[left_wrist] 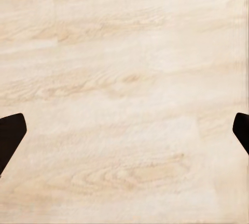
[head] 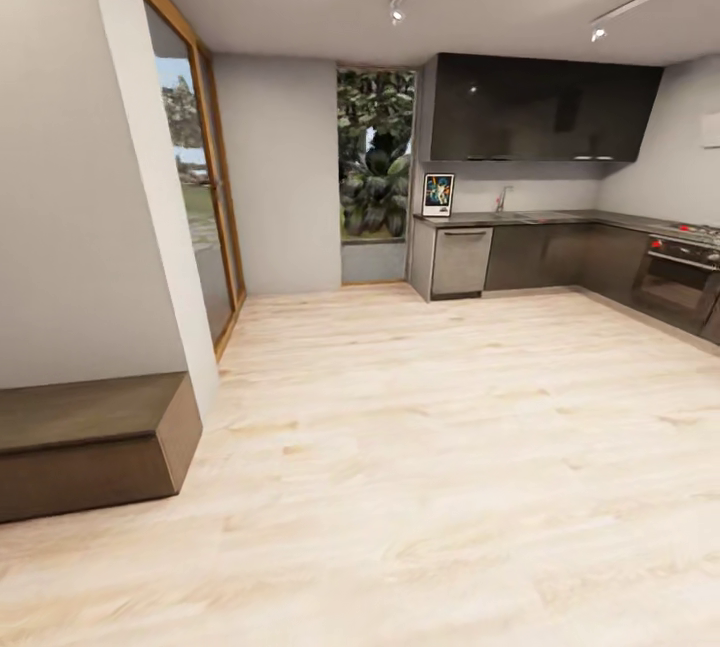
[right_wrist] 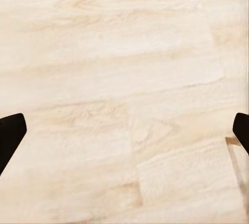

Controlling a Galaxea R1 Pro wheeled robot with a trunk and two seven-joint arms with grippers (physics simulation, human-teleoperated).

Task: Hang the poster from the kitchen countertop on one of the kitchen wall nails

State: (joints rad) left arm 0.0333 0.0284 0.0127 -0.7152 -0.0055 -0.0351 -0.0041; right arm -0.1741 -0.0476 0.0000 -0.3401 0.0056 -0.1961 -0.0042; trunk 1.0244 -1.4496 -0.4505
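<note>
Head view puts us well back from the kitchen, with a wide stretch of pale wooden floor between us and the units. The poster stands upright at the far left end of the kitchen countertop, against the back wall, just right of the tall window full of green plants. From here we see a thin dark frame, a white border and dark blue artwork with small bright patches; the figures are too small to make out, and we cannot read any writing on it.

Along the grey countertop we see a slim tap right of the poster, and below the poster a steel dishwasher. Glossy black wall cabinets hang above. At the far right an oven with red knobs is cut off by the picture's edge. To the near left a low brown bench sits against a white wall, beside a wood-framed glass door. No brand marks or labels are legible anywhere. We cannot make out any wall nails at this distance.

In the left wrist view the left gripper hangs over bare floorboards, its two black fingertips wide apart with nothing between them. The right wrist view shows the right gripper likewise spread and empty, fingertips at opposite edges above the floor.
</note>
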